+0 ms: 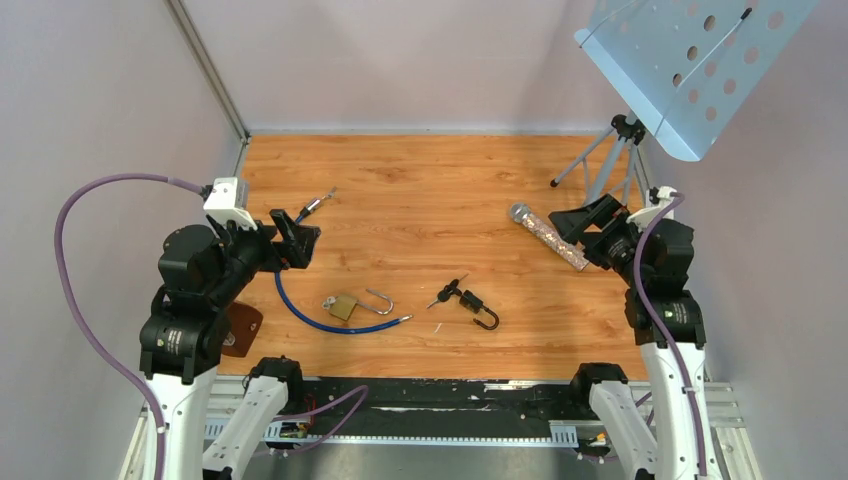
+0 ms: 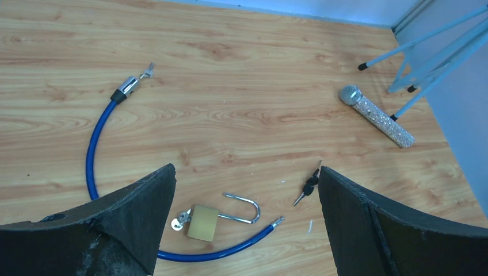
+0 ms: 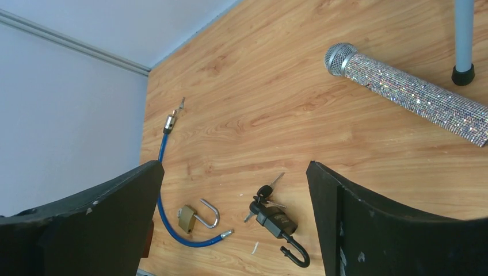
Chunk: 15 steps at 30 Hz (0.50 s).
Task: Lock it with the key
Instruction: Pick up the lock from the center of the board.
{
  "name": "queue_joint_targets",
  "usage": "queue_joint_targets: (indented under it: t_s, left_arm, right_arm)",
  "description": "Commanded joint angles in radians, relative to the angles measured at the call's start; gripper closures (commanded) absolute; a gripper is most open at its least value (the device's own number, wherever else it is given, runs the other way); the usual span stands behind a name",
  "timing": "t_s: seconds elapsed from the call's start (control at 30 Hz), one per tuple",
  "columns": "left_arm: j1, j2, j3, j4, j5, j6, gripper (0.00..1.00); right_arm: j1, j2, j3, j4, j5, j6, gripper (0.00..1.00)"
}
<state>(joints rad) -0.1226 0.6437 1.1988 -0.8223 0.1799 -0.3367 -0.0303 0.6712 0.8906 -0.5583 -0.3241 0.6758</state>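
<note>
Both claws are apart, jaws wide, holding nothing. Both hang above the desk.

Left claw: over the left side of the desk, above the blue cable, pointing toward centre.
Right claw: over the right side, well above the microphone; not touching it.

Task items, both on the desk near the front edge, between the 2 arms:
- brass padlock: left of centre, lying flat, shackle swung open. A small key sits at the body's base and looks inserted.
- black padlock: right of centre, lying flat, with its hooked shackle open. A key bunch lies against the body's other end; can't tell if 1 of them is in the cylinder.
- The 2 padlocks are near each other, not touching.

Blue cable: arcs from a metal end at far left round the front of the brass padlock, with its other tip just past the open shackle. Contact with the padlock unclear.

Also there: glittery microphone lying flat on the right, and a music stand in the far right corner with its legs on the desk.
</note>
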Motion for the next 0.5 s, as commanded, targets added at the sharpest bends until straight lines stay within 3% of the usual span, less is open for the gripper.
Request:
queue_joint_targets:
  t_s: [0.0,0.2,0.4,0.47]
  left_arm:
    - [0.003,-0.001,-0.004,0.016,0.017,-0.014,0.0]
    - [0.003,-0.016,-0.025,0.01,-0.038,-0.022,0.0]
    - [0.003,-0.029,-0.102,0.069,0.173,0.019,0.0]
    - [0.004,-0.038,-0.142,0.1,0.336,0.03,0.0]
  right_arm:
    - [-0.001,-0.004,-0.029,0.038,-0.001,0.0,0.04]
    - [0.001,0.001,-0.117,0.129,-0.235,-0.005,0.05]
    - [0.053,-0.047,-0.271,0.284,-0.369,-0.002,0.06]
    - [0.093,-0.067,-0.305,0.325,-0.384,-0.017,0.07]
